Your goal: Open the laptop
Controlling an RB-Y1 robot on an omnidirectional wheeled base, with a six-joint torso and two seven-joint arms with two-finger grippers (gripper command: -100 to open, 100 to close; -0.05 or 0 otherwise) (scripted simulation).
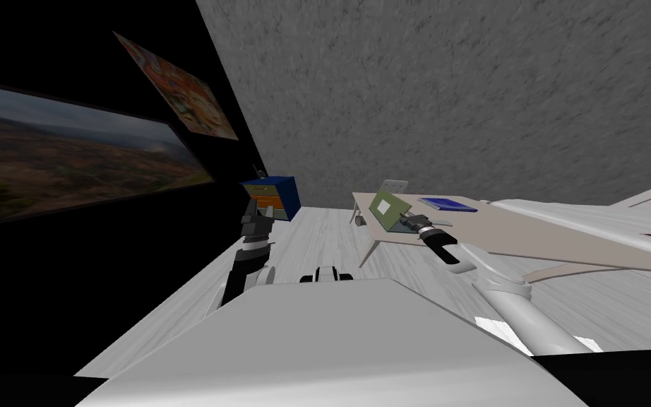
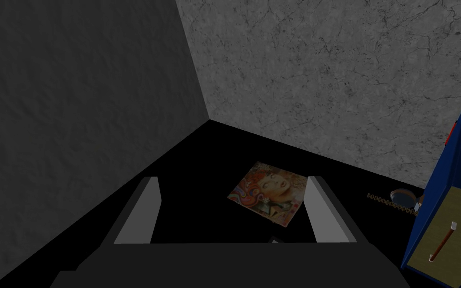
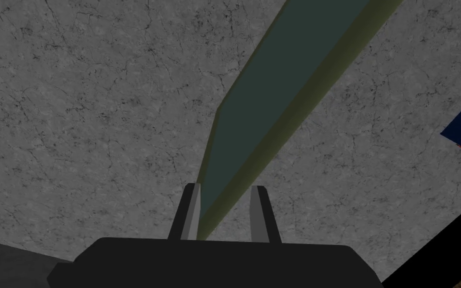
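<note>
On one table [image 1: 529, 237], one laptop [image 1: 390, 208] in right claw [image 3: 225, 187], one blue book [image 1: 448, 204]

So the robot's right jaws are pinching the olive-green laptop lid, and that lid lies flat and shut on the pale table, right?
Not quite. The right jaws do pinch the olive-green laptop lid, but it is not flat and shut: the head view shows it tilted up, partly open, above the pale beige table.

Thin olive-green laptop lid [image 1: 391, 210] has a pale square patch, dark teal inner face; broad wall [image 1: 458, 92] is mottled grey.
</note>
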